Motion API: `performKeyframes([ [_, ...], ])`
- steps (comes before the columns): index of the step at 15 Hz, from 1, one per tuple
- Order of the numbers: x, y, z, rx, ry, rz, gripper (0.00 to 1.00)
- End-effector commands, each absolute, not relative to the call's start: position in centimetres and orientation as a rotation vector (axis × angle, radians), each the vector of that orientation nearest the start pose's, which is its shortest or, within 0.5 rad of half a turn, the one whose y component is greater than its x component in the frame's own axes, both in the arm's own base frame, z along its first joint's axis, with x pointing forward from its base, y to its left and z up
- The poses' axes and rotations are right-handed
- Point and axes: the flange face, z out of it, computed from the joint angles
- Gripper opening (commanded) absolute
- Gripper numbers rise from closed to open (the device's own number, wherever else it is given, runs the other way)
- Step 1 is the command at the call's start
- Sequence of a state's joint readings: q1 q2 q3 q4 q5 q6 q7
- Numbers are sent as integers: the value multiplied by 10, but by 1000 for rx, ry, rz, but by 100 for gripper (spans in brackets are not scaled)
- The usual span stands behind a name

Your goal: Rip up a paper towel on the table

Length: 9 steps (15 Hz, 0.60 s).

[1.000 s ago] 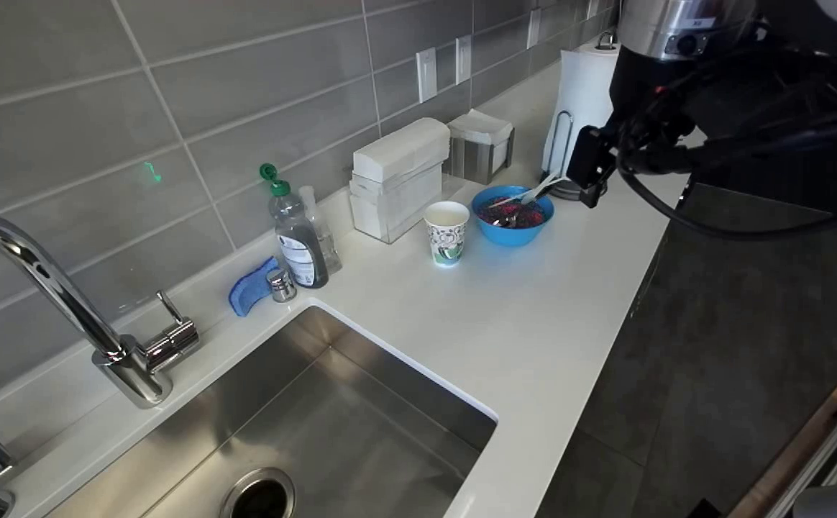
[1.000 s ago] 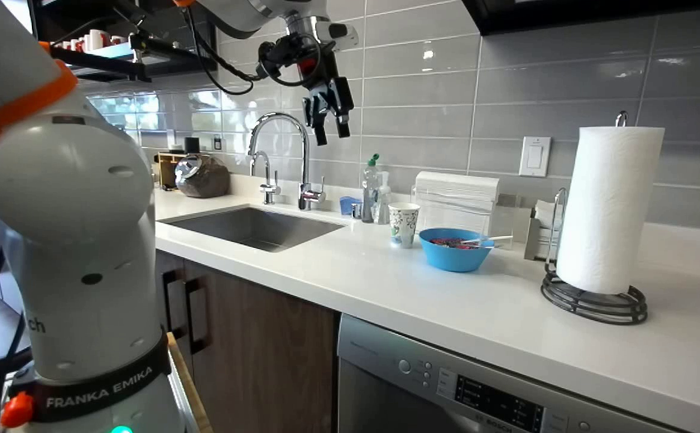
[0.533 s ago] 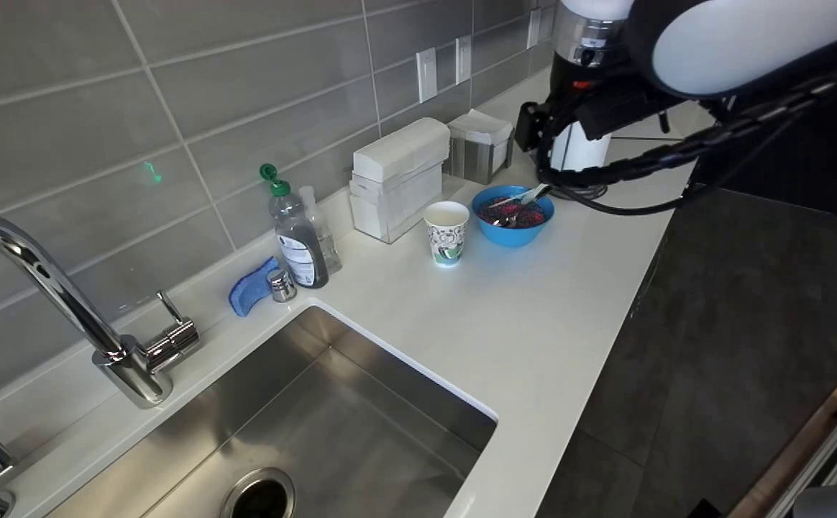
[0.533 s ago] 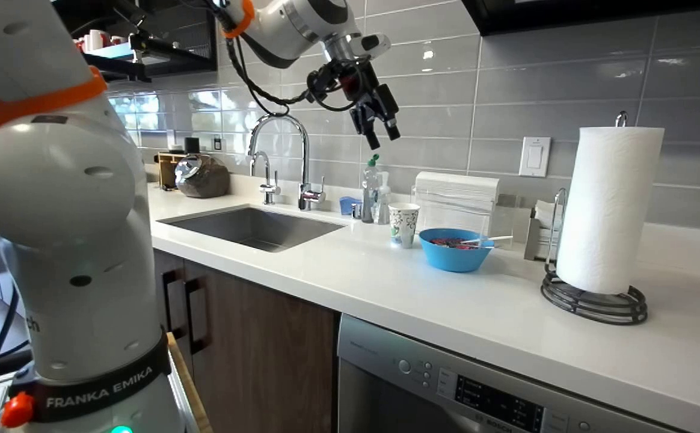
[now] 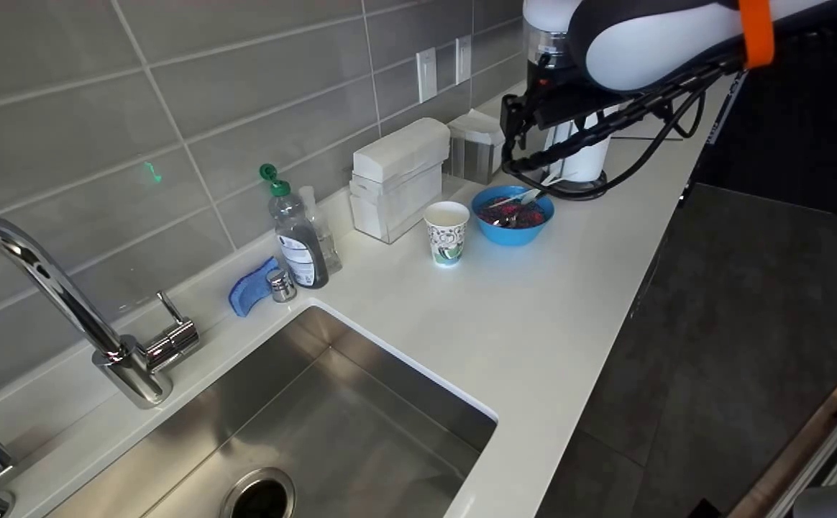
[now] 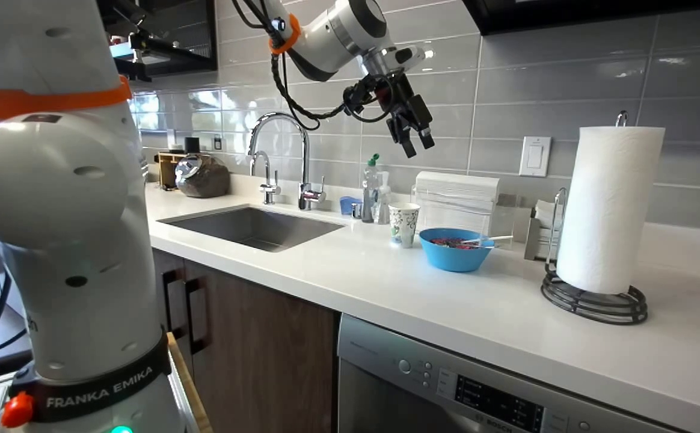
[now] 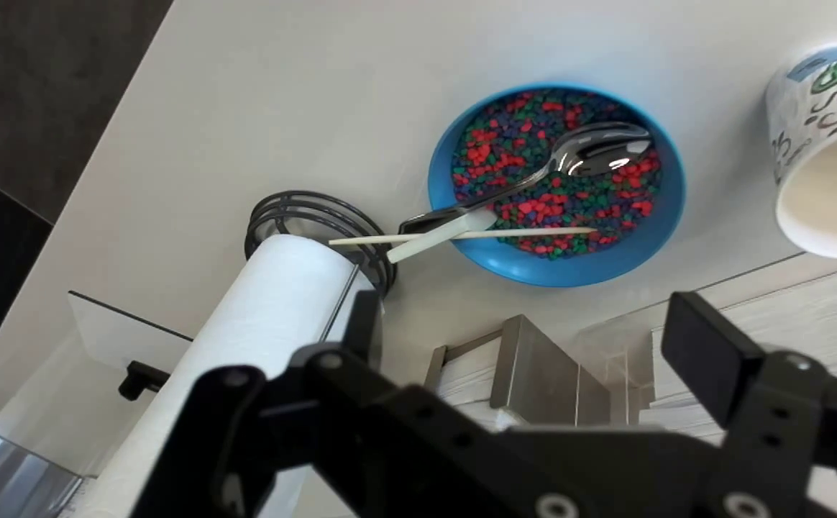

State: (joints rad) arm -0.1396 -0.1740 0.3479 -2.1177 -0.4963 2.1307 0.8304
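The paper towel (image 6: 610,207) shows as a tall white roll, upright on a dark wire holder at the back of the white table (image 6: 350,276). It lies slanted across the lower left of the wrist view, partly behind a finger there. Above the counter hangs my gripper (image 6: 418,147), tilted downward, well apart from the roll and higher than the cup and bowl. Its two fingers (image 7: 710,356) stand wide apart with nothing between them. In an exterior view the arm and its cables cover part of the roll (image 5: 591,160) and hide the fingertips.
A blue bowl (image 6: 455,255) of coloured bits holds a spoon and sticks. Beside it stand a patterned cup (image 6: 403,224), a white napkin stack (image 6: 455,195) and a metal napkin holder (image 7: 533,374). The sink (image 5: 346,424), faucet (image 5: 73,302) and soap bottles (image 5: 296,237) lie farther along.
The arm has swung along the counter toward the paper towel roll, with the gripper tilting and dropping slightly. The fingers have stayed open, and the things on the counter have not moved.
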Motion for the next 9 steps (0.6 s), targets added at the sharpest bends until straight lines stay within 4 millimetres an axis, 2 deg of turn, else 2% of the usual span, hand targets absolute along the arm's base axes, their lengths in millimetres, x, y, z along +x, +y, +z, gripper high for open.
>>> performKeyframes([
  [1, 526, 90, 512, -3409, 612, -741, 100],
  [9, 596, 25, 538, -3410, 878, -895, 100],
])
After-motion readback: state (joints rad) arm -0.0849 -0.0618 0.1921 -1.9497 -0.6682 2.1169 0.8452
